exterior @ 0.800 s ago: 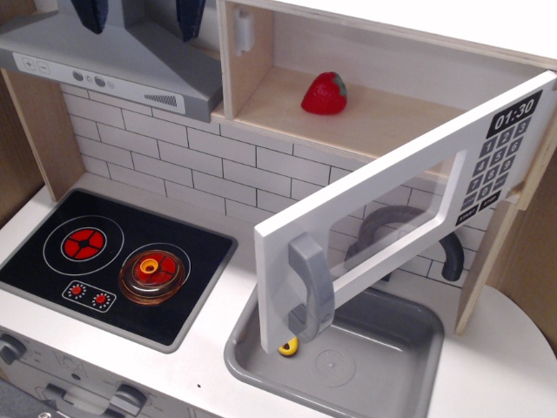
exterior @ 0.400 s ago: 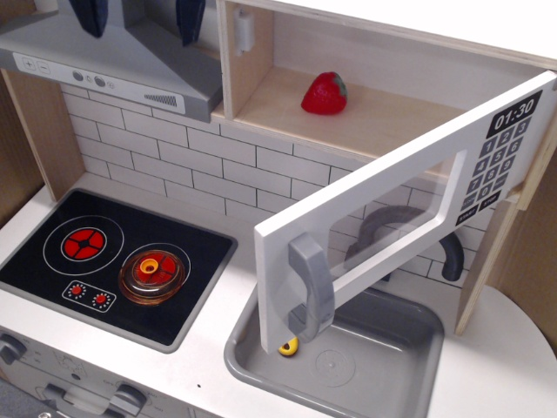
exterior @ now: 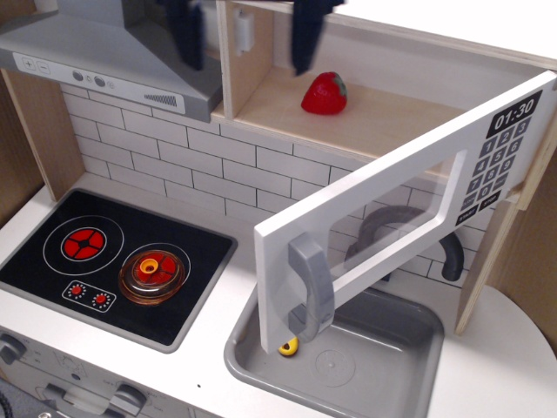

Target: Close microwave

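With the microwave door (exterior: 409, 209) swung wide, the empty claw (exterior: 247, 35) hangs spread apart at top centre, so approach comes first, then pushing the door shut.

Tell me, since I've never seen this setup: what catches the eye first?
The microwave door hangs wide open at right, its grey handle out over the sink. A red strawberry sits inside the microwave. The gripper is open at the top, fingers blurred, touching nothing.
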Tool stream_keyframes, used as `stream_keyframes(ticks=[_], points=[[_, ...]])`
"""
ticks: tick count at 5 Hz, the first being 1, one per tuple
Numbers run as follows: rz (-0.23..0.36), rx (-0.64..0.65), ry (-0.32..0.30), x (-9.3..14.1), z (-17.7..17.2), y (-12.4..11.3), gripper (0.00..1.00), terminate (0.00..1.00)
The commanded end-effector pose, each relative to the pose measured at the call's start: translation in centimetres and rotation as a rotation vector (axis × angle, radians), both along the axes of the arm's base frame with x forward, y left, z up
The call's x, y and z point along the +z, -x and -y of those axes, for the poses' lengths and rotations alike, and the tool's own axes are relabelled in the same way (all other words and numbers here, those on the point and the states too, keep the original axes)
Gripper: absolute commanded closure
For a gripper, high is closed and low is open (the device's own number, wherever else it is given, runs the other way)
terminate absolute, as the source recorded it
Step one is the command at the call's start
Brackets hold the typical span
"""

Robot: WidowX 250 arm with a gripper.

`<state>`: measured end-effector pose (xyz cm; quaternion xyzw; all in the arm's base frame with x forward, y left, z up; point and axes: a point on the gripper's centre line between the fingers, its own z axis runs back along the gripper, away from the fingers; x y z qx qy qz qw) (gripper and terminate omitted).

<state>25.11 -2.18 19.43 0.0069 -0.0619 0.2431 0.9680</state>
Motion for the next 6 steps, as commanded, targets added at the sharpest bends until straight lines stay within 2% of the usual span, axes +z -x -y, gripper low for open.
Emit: stream_keyframes(ticks=[1,2,3,4,5,6], points=[[0.088,0.046,0.082,1.0,8.1,-0.1,0.00,0.00],[0.123,0.076,0.112,-0.3,11.4,0.1,0.00,0.00],[0.122,0.127,0.130,-2.4,14.6,0.8,0.00,0.00],[0.049,0.139,0.091,-5.5,15.9,1.0,0.00,0.00],[0.069,0.143,0.060,-7.8,15.8,1.1,0.00,0.00],[0.121,0.154,-0.022,-10.5,14.5,0.4,0.00,0.00]])
